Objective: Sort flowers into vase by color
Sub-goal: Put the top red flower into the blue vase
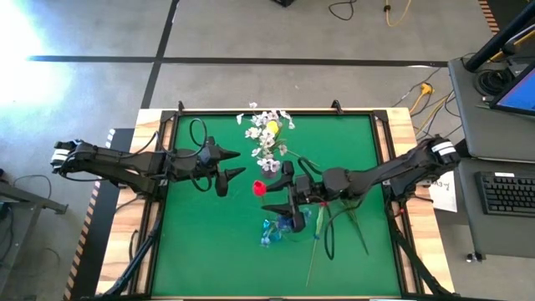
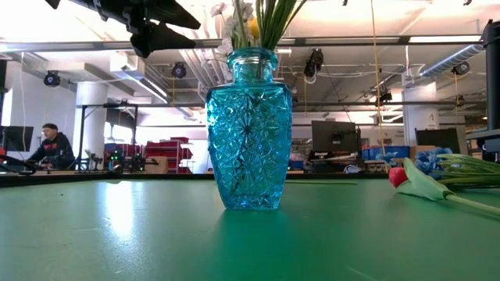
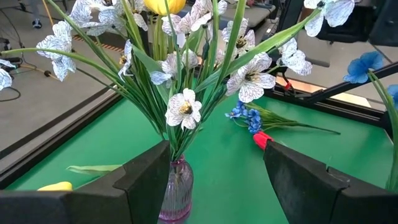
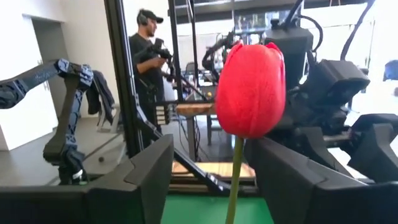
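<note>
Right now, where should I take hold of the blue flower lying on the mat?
Probably the bare green stem behind the blue flower head. Come from straight above and close across it. It lies flat on the mat, the stem is long and thin, and the blooms are a soft cluster.

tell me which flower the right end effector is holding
None: the red tulip's stem rises loose between the open right end effector fingers, while the blue blooms lie on the mat and the white blossoms stand in a vase.
</note>
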`<state>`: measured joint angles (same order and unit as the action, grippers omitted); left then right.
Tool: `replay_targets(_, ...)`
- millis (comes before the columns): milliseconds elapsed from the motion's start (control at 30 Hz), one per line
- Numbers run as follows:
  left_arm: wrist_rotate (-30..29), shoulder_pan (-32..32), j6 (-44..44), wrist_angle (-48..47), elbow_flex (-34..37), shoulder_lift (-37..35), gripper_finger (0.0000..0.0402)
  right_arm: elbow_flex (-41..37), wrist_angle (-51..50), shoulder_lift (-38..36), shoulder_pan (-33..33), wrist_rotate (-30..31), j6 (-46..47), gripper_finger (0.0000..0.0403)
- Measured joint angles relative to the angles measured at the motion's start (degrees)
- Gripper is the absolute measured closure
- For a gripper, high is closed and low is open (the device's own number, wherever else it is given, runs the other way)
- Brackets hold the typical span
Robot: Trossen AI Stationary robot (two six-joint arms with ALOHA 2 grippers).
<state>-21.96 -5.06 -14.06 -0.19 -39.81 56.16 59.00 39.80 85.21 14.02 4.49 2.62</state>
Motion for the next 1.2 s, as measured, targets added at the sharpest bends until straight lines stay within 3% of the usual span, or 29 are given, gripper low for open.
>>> replay_targets(333, 0.0, 0.0, 0.01, 0.04, 0.0, 0.0, 0.0154, 0.71, -12.36, -3.63, -0.02, 1.96, 3.37, 0.0137)
replay_targets(667, 0.0, 0.01, 0.01, 0.04, 0.0, 0.0, 0.0154, 9.77, -33.92, -3.5, 0.0, 3.06, 5.18, 0.0091)
replay_targets(1200, 0.0, 0.02, 0.02, -0.39, 0.0, 0.0, 0.0154, 22.1, -61.47, -3.43, 0.11, 2.53, 14.25, 0.0094)
